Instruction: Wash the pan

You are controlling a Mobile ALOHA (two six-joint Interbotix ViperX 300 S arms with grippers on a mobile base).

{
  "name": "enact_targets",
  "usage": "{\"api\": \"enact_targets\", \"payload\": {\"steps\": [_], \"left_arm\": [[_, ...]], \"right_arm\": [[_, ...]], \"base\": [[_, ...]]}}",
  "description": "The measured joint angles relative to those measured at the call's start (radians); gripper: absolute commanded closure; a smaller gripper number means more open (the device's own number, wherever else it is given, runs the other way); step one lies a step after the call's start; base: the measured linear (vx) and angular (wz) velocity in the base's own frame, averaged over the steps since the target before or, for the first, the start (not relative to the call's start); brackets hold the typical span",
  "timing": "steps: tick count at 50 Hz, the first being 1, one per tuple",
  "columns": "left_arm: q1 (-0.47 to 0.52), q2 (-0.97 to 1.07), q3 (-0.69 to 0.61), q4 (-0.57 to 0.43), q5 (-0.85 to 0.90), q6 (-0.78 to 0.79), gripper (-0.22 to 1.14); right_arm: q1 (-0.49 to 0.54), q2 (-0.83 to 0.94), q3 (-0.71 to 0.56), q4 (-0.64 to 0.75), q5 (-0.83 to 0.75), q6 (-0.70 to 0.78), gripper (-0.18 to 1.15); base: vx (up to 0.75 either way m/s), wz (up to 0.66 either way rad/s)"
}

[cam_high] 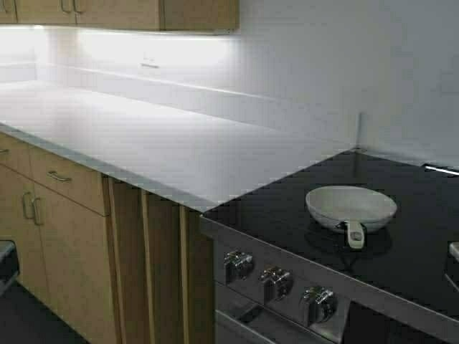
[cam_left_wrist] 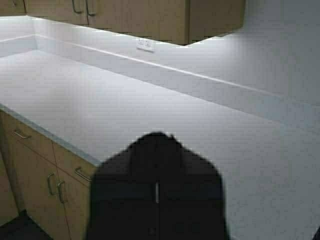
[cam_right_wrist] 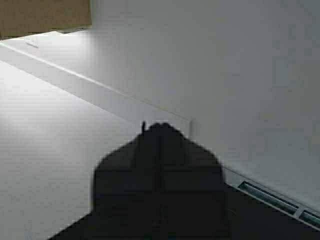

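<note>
On the black stovetop we see the pan, handle pointing toward us. Both our grippers, left and right, sit pinched closed.

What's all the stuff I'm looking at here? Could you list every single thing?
pan: one, cream-white, on the black stovetop, handle toward the knobs
stovetop: one, glossy black, right of the counter
knobs: three, silver, along the stove front
countertop: one, white, running left from the stove
lower cabinets: wooden, with metal handles, under the counter
upper cabinets: wooden, above the lit wall
wall outlet: one, white, under the upper cabinets
left gripper: dark, fingers together, over the counter edge
right gripper: dark, fingers together, near the stove's front
</note>
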Motion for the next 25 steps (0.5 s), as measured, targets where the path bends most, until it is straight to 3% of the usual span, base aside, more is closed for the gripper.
{"api": "enact_targets", "payload": {"steps": [16, 18, 25], "left_arm": [[-0.003, 0.037, 0.0, 0.006, 0.052, -0.184, -0.1], [-0.009, 0.057, 0.0, 0.008, 0.046, -0.201, -0.14], [-0.098, 0.153, -0.008, 0.008, 0.011, -0.272, -0.1]], "right_arm": [[0.003, -0.006, 0.021, 0.0, 0.0, 0.014, 0.91], [0.003, -0.008, 0.023, 0.0, 0.0, 0.021, 0.91], [0.002, -0.008, 0.025, 0.0, 0.0, 0.034, 0.91]], "base": [[0.0, 0.0], [0.0, 0.0], [0.0, 0.0]]}}
